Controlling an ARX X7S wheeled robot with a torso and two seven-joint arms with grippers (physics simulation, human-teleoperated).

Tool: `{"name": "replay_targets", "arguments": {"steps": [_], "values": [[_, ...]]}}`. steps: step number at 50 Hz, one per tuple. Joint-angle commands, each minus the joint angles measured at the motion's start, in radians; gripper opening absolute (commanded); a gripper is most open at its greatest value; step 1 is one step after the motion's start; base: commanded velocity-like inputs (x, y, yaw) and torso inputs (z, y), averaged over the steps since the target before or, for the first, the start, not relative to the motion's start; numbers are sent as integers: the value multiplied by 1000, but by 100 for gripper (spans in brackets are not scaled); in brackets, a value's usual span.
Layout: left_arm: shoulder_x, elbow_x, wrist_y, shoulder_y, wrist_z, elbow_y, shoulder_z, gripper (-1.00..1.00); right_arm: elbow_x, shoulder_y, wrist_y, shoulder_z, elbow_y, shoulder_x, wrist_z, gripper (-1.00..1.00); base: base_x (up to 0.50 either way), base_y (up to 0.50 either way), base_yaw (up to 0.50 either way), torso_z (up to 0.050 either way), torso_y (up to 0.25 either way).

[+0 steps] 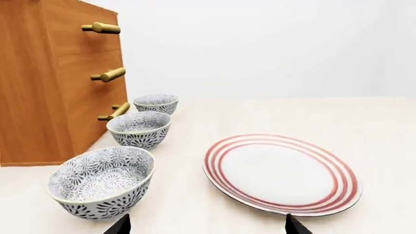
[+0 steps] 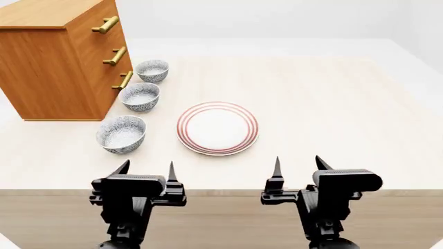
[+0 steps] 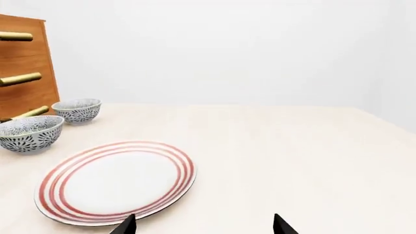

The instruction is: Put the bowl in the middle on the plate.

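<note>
Both grippers, left [image 2: 147, 170] and right [image 2: 299, 165], hang with jaws apart at the table edge. The middle bowl [image 2: 140, 96] sits beside the plate [image 2: 217, 128], untouched.

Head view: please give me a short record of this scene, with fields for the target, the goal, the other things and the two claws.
target: middle bowl, in a row of three beside the drawer cabinet
other bowls: near bowl, far bowl
goal: plate, bare, right of the bowls
left claw: open, holding nothing, at the table's near edge
right claw: open, holding nothing
</note>
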Motion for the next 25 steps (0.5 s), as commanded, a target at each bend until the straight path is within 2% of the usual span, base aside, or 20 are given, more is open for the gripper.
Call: {"name": "replay_targets", "arguments": {"steps": [1, 5, 25], "values": [[-27, -46, -207, -91, -6, 147, 3, 100, 26, 89, 233, -3, -186, 42, 30, 100, 0, 0, 0, 0, 0], [-29, -55, -187, -80, -9, 136, -1, 100, 51, 72, 195, -1, -169, 44, 5, 100, 1, 0, 0, 0, 0], [-49, -64, -161, -81, -31, 118, 22, 100, 62, 76, 180, -7, -145, 47, 25, 100, 500, 0, 0, 0, 0]]}}
